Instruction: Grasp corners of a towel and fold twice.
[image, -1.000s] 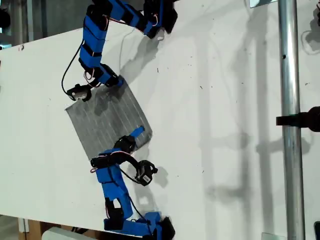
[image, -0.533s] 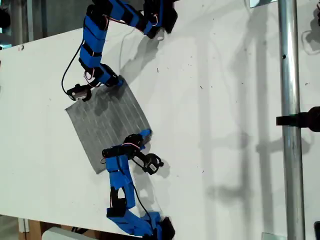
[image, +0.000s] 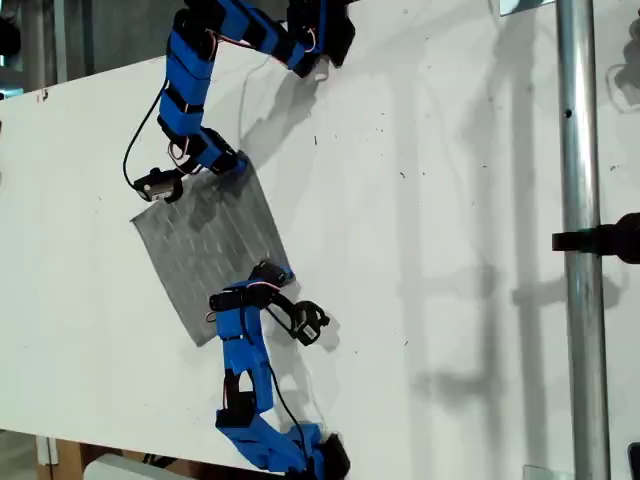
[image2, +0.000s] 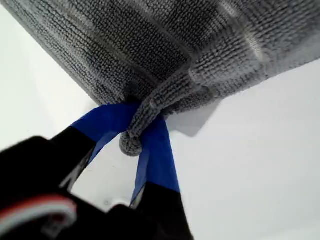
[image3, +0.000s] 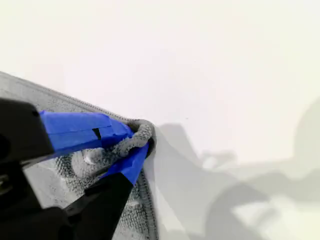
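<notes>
Clenched jaws of the first gripper pinch a bunched corner of the grey striped towel. The second gripper likewise grasps a corner. The towel lies spread on the white table, towards the exterior view's left, with one blue arm at its upper corner and another arm at a lower corner.

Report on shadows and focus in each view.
Exterior view: sharp; arms and pole cast soft grey shadows on the white table. First wrist view: towel weave crisp, black gripper body blurred, small shadow under the pinched corner. Second wrist view: broad soft shadows on the table, near gripper parts blurred.
</notes>
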